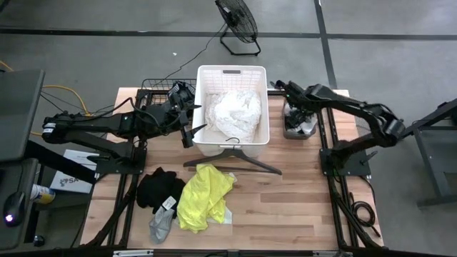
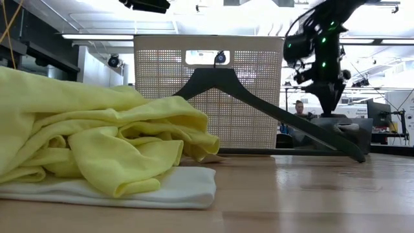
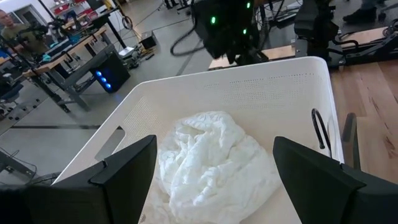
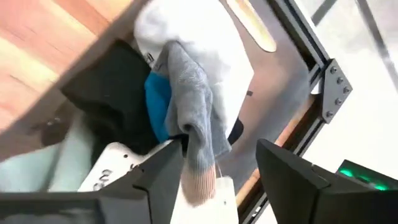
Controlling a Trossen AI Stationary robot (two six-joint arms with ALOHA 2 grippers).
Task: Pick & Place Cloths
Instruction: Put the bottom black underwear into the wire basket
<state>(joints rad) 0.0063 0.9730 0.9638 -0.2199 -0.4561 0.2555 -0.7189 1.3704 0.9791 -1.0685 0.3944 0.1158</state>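
The left end effector (image 1: 191, 133) hangs open at the left wall of the basket (image 1: 202, 107), where the white lacy cloth (image 3: 214, 162) lies. The right end effector (image 4: 214, 180) hangs open over a small pile right of the basket, a grey sock (image 4: 193, 106) between its fingers. A yellow cloth (image 1: 203, 196), black cloth (image 1: 158, 189) and grey cloth (image 1: 161, 225) lie on the table (image 1: 300, 207) beside a hanger (image 1: 235, 158). Markings on a white tag (image 4: 109, 171) are unreadable.
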